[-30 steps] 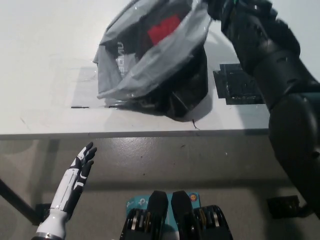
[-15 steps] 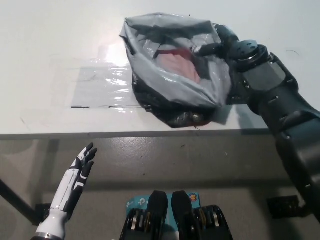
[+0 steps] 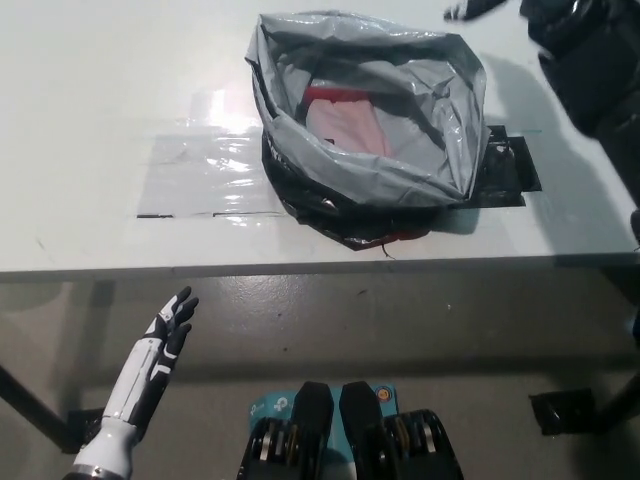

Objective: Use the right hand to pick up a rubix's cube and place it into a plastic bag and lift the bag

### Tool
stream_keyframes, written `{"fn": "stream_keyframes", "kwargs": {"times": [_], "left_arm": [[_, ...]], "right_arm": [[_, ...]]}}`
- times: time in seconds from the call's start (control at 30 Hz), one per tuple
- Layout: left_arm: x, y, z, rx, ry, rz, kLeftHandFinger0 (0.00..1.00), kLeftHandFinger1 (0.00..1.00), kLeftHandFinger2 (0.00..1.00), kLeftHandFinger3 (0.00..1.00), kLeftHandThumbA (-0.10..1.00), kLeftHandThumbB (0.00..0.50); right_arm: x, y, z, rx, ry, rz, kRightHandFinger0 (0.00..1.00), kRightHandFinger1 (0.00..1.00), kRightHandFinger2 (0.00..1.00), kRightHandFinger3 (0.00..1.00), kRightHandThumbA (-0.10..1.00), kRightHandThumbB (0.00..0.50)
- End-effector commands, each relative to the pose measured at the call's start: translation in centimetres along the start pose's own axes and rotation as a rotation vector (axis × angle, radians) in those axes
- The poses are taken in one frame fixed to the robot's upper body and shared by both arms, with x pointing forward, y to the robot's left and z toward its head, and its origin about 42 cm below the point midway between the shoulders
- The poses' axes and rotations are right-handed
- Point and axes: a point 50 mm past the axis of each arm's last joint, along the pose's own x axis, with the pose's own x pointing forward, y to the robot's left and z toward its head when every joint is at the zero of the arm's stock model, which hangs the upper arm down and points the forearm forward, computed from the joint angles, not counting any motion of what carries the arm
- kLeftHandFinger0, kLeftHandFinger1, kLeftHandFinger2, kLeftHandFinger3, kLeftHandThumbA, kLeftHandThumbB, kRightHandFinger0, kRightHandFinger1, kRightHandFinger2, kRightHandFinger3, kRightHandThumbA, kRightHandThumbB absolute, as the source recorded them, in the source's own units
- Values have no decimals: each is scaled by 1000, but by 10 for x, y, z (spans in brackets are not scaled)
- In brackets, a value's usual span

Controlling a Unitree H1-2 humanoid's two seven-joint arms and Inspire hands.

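The grey plastic bag (image 3: pixel 400 170) sits on the white table (image 3: pixel 90 100) with its mouth open upward. Inside it lies the Rubik's cube (image 3: pixel 335 96), showing a red edge and a pale pink face veiled by the plastic. My black right arm (image 3: pixel 590 60) is blurred at the top right corner, and its hand (image 3: pixel 470 9) is above and to the right of the bag, apart from it and partly cut off by the picture's edge. My white left hand (image 3: pixel 165 335) rests open at the lower left, below the table edge.
A black mat (image 3: pixel 508 168) lies under the bag's right side. A shiny clear plastic sheet (image 3: pixel 200 175) is taped to the table left of the bag. The table's front edge (image 3: pixel 300 266) runs across the middle, with grey floor below.
The bag has come down and settled on the table with its mouth open. My right hand has let go of the bag's rim and pulled away up to the right.
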Motion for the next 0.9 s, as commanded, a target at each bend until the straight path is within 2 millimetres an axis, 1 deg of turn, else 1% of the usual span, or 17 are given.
{"fn": "stream_keyframes", "kwargs": {"times": [0.0,0.13,0.2,0.27,0.37,0.4,0.43,0.47,0.5,0.57,0.6,0.67,0.7,0.73,0.77,0.8,0.87], "left_arm": [[2,4,10,9,-37,-4,1000,1000,1000,1000,1000,322],[2,3,10,6,-34,-5,1000,1000,1000,1000,1000,325],[1,2,10,-2,-34,-7,1000,1000,1000,1000,1000,326],[3,0,11,-2,-43,-11,1000,1000,1000,1000,1000,322],[12,2,16,5,-61,-9,1000,1000,1000,1000,1000,324],[19,4,21,13,-77,-7,1000,1000,1000,1000,1000,332],[22,6,23,21,-86,-6,1000,1000,1000,1000,1000,328],[25,8,25,28,-93,-4,1000,1000,1000,1000,1000,327],[27,9,27,33,-98,-3,1000,1000,1000,1000,1000,325],[35,13,29,36,-111,4,1000,1000,1000,1000,1000,318],[40,15,31,36,-116,4,1000,1000,1000,1000,1000,317],[46,18,34,39,-123,5,1000,1000,1000,1000,1000,316],[52,20,36,42,-133,6,1000,1000,1000,1000,1000,314],[55,20,39,42,-134,5,1000,1000,1000,1000,1000,317],[58,21,41,41,-137,4,1000,1000,1000,1000,1000,317],[62,22,43,41,-143,5,1000,1000,1000,1000,1000,310],[68,25,48,41,-154,7,1000,1000,1000,1000,1000,299]], "right_arm": [[-11,-57,61,-54,-129,-85,1000,1000,1000,1000,835,500],[-22,-75,74,-30,-184,-107,1000,1000,1000,1000,845,500],[-31,-85,79,13,-219,-109,1000,1000,1000,1000,841,500],[-43,-97,82,44,-265,-111,1000,1000,1000,1000,875,500],[-78,-122,91,95,-411,-181,1000,1000,1000,1000,963,500],[-99,-132,96,92,-478,-234,1000,1000,1000,1000,989,472],[-117,-136,97,88,-527,-269,1000,1000,1000,1000,1000,430],[-143,-137,96,74,-580,-315,1000,1000,1000,1000,1000,431],[-161,-138,94,64,-616,-347,1000,1000,1000,1000,1000,433],[-221,-131,78,32,-757,-471,1000,1000,1000,1000,1000,403],[-241,-128,68,35,-809,-503,1000,1000,1000,1000,1000,368],[-267,-122,55,41,-870,-542,1000,1000,1000,1000,1000,343],[-278,-121,49,41,-895,-565,1000,1000,1000,1000,1000,465],[-298,-114,36,54,-912,-586,1000,1000,1000,1000,1000,386],[-312,-109,28,61,-923,-600,1000,1000,1000,1000,1000,367],[-332,-98,16,55,-942,-642,1000,1000,1000,1000,1000,338],[-357,-81,2,57,-971,-690,1000,1000,1000,1000,1000,336]]}}
